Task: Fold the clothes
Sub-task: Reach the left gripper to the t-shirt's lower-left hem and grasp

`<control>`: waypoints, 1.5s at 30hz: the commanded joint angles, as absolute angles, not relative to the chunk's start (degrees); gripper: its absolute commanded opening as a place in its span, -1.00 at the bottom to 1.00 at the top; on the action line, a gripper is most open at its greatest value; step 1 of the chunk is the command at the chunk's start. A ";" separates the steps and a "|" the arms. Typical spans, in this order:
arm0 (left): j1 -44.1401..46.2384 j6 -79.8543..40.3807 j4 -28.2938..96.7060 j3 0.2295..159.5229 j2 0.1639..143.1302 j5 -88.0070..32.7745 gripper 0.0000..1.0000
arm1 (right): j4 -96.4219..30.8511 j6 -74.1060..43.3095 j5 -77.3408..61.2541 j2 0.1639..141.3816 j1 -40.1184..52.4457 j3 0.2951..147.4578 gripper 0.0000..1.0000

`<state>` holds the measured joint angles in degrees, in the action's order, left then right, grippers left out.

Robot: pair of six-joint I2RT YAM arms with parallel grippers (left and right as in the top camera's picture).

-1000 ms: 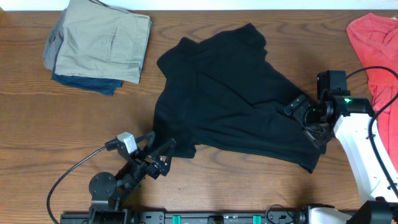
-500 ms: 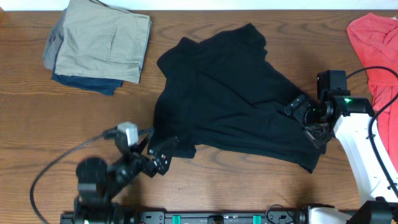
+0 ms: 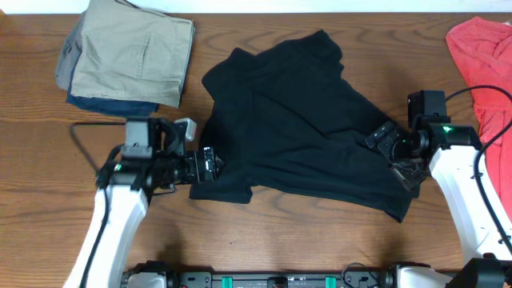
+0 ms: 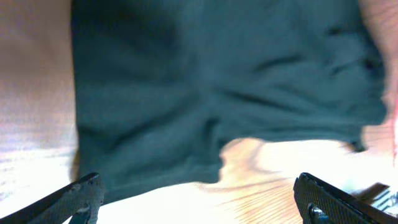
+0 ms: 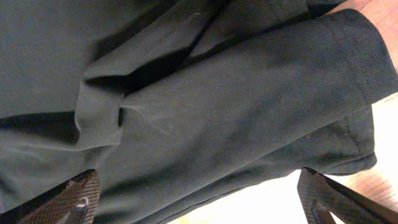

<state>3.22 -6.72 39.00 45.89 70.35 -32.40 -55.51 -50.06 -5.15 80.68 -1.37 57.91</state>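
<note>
Lying at the far left of the wooden worktop (image 3: 320,240) is a folded stack of garments (image 3: 128,56), khaki trousers on top of something dark blue. Just in front of it, the white left arm reaches across to the lower left edge of the black T-shirt (image 3: 296,128). The left end effector (image 3: 210,164) sits at that edge with its jaws spread wide and nothing between them. In the left wrist view, which is blurred, its fingers (image 4: 81,193) stand far apart at the bottom corners, with the shirt's edge and a patch of bare wood ahead. The T-shirt lies rumpled and unfolded across the middle of the worktop. At its right side the right end effector (image 3: 390,154) rests over the fabric, also wide open and gripping nothing. The right wrist view shows creased black cloth and a hemmed edge between its fingers (image 5: 78,196). A red cloth (image 3: 480,56) lies at the far right edge, apart from the shirt.
</note>
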 commanded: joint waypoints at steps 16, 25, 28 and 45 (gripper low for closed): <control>3.31 -11.49 38.35 45.34 77.49 -14.50 0.96 | -55.48 -50.76 -4.95 80.49 -0.89 58.15 0.99; 5.87 -11.68 40.36 44.29 77.49 -14.50 0.95 | -55.48 -50.76 -4.95 80.49 -0.89 58.15 0.99; 8.43 -11.68 40.03 44.29 77.49 -14.41 0.95 | -55.48 -50.76 -4.95 80.49 -0.89 58.15 0.98; 12.32 -20.14 39.66 43.27 77.49 -4.25 0.96 | -55.48 -50.76 -4.95 80.49 -0.89 58.15 0.99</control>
